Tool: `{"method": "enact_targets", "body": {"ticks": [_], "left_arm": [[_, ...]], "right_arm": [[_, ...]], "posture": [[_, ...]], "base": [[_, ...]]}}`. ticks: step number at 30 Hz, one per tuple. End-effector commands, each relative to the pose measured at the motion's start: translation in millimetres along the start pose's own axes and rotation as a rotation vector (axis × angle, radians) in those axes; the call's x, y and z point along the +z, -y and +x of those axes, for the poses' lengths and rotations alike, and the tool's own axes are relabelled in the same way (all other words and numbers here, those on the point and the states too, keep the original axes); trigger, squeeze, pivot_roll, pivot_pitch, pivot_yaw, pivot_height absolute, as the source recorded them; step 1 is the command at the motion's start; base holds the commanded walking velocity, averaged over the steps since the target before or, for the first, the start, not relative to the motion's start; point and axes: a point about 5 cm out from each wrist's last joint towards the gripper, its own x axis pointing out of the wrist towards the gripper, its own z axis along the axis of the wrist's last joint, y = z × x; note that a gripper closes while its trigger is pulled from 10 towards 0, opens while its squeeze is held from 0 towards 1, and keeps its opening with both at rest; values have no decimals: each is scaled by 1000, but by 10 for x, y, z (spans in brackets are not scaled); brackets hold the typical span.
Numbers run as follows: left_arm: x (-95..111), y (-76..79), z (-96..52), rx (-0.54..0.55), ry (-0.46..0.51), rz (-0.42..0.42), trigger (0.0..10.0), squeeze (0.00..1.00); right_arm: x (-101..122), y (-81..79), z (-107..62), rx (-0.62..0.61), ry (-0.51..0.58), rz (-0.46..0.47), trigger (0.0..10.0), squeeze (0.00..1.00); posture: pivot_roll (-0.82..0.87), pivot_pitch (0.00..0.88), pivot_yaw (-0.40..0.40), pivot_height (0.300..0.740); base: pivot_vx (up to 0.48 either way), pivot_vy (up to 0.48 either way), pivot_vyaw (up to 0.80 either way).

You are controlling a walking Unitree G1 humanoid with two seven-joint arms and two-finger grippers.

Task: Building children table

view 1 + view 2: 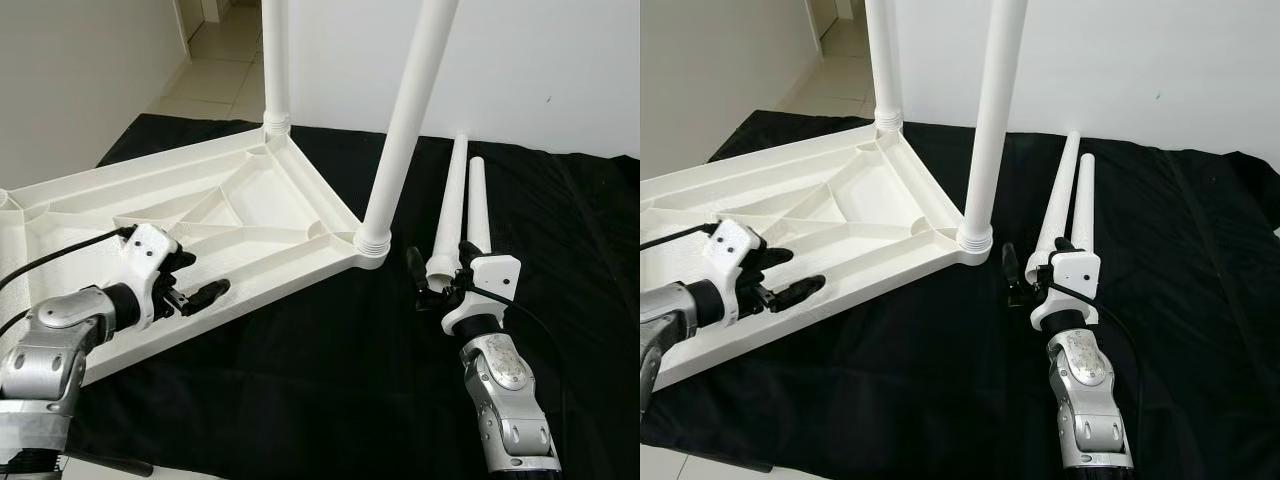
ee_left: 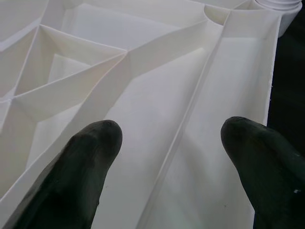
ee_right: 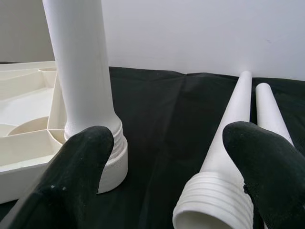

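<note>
A white ribbed table top (image 1: 200, 190) lies upside down on a black cloth. Two white legs stand screwed into it, one at the far corner (image 1: 275, 60) and one at the near right corner (image 1: 405, 130). Two loose legs (image 1: 450, 195) (image 1: 477, 205) lie side by side on the cloth to the right. My left gripper (image 1: 198, 280) is open just above the table top's near edge, over a rib (image 2: 190, 124). My right gripper (image 1: 438, 268) is open, its fingers either side of the threaded end (image 3: 214, 200) of one loose leg.
The black cloth (image 1: 330, 380) covers a table under everything. A white wall (image 1: 540, 60) stands right behind it, and a tiled passage (image 1: 215, 70) opens at the back left. The cloth's front edge (image 1: 700, 450) lies near me.
</note>
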Motion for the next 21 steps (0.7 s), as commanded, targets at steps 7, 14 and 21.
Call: {"method": "enact_targets", "body": {"ticks": [7,14,21], "left_arm": [[-326,12,-64,-73,-212,81,10000,0],[-507,167,44,-127,-303,114,10000,0],[-406,426,246,-237,-236,107,10000,0]], "right_arm": [[-34,-11,-9,5,-12,0,10000,0],[-24,-25,11,10,-6,2,10000,0],[-19,-24,16,7,-6,1,10000,0]], "posture": [[-42,62,2,740],[-43,56,4,740],[-42,67,7,740]], "base": [[0,0,0],[0,0,0],[0,0,0]]}}
